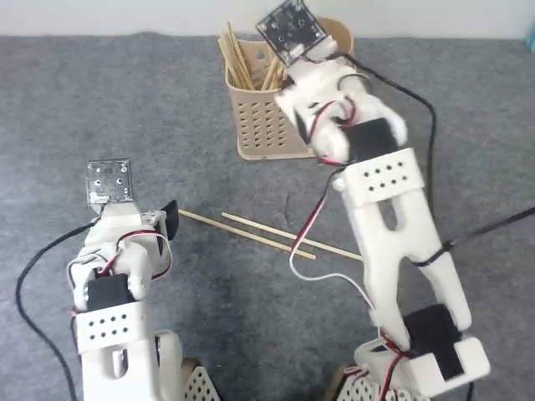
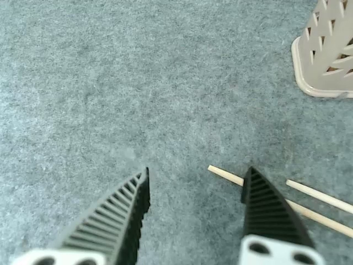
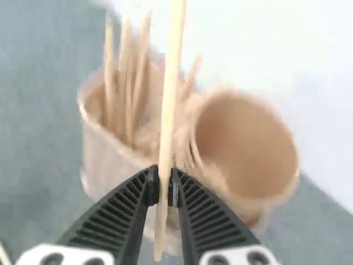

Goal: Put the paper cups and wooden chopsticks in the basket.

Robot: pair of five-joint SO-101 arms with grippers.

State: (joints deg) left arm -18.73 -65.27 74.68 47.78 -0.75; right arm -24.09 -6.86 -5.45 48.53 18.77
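Grey felt mat (image 1: 100,100) covers the table. At the far middle stands a beige perforated basket (image 1: 263,125) with a bunch of chopsticks (image 1: 238,63) standing upright in its left part. A brown paper cup (image 1: 343,33) appears to sit in the basket's right part, though the arm above it hides most of it.

The right gripper (image 3: 163,186) hangs over the basket with its jaws closed on a single chopstick (image 3: 170,105). That stick is held roughly upright. Its lower end pokes out just below the fingers, and its upper part rises in front of the bundle and the cup's open mouth (image 3: 242,146).

The left gripper (image 2: 198,170) is at the near left, low over the mat, with its jaws spread wide and nothing between them. Two loose chopsticks lie flat on the mat between the arms, nearly parallel and close together. The first (image 1: 247,235) has its left end just beside the left gripper's right finger (image 2: 265,204) and passes behind it. The second (image 1: 292,237) lies slightly farther right, apart from the gripper. Both are well short of the basket.
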